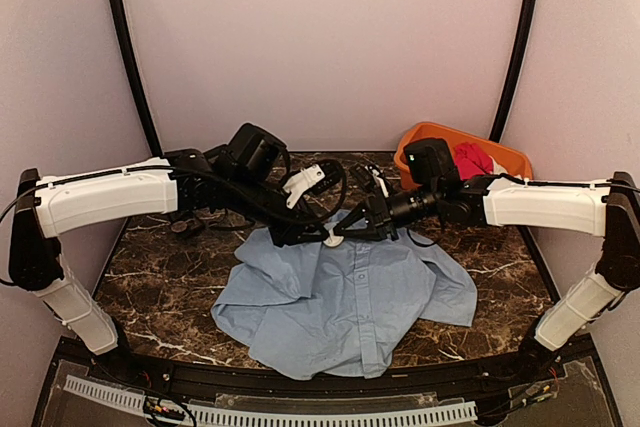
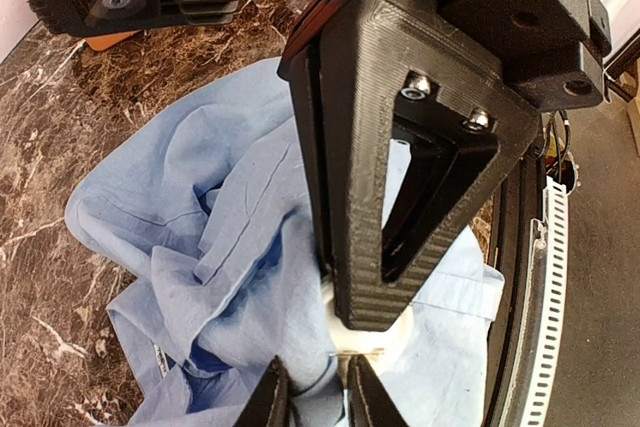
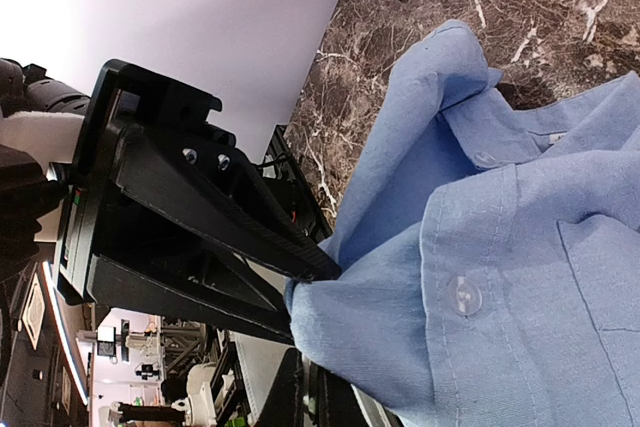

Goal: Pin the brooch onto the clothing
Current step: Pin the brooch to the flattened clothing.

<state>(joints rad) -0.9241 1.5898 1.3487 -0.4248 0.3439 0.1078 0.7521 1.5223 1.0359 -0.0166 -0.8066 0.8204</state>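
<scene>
The clothing, a light blue button-up shirt [image 1: 350, 307] [image 2: 200, 207] [image 3: 520, 247], lies rumpled on the dark marble table [image 1: 500, 277]. Both grippers meet above its collar end. My left gripper [image 1: 305, 233] [image 2: 315, 385] [image 3: 310, 302] is part open around a raised fold of the shirt fabric. My right gripper [image 1: 352, 232] [image 2: 350, 317] [image 3: 322, 402] is shut on the brooch [image 1: 333, 238] [image 2: 395, 335], which shows here as a small pale round disc. Its thin metal pin points at the fold between the open left fingers. In the right wrist view the brooch is hidden.
An orange basin [image 1: 425, 137] holding a red garment [image 1: 470, 160] stands at the back right. A small dark object [image 1: 183, 227] sits on the table at the left, behind the shirt. Black cables trail behind the grippers. Curved walls close in the back and sides.
</scene>
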